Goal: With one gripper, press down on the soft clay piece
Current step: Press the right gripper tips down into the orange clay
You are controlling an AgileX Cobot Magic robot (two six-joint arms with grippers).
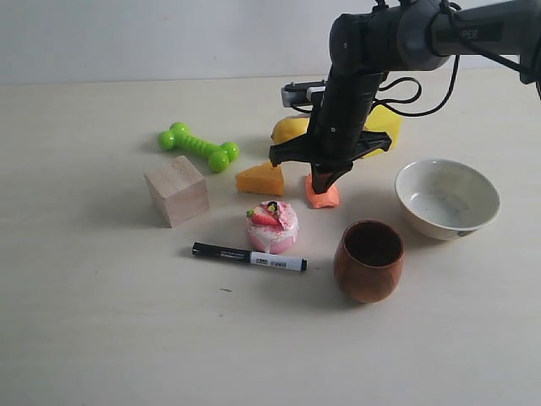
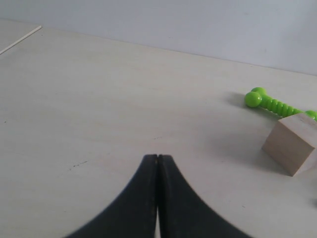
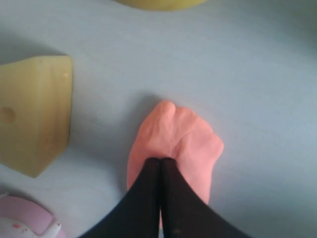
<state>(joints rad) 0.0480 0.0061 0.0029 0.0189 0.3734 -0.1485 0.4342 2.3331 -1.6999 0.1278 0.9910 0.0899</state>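
The soft clay piece point(image 1: 323, 198) is a small salmon-orange lump on the table, right of the cheese wedge. My right gripper point(image 1: 323, 188) points straight down onto it, jaws shut, with the tips touching the clay's top. In the right wrist view the closed black tips point(image 3: 161, 159) rest in a dent of the clay point(image 3: 185, 139). My left gripper point(image 2: 157, 157) is shut with nothing in it, over bare table, and does not show in the exterior view.
Around the clay stand a cheese wedge point(image 1: 260, 179), a pink strawberry cake point(image 1: 272, 227), a lemon point(image 1: 290, 129), a yellow object point(image 1: 385, 123) behind the arm, a green dumbbell toy point(image 1: 199, 146), a wooden block point(image 1: 176, 190), a marker point(image 1: 248, 256), a brown cup point(image 1: 368, 260) and a white bowl point(image 1: 446, 199).
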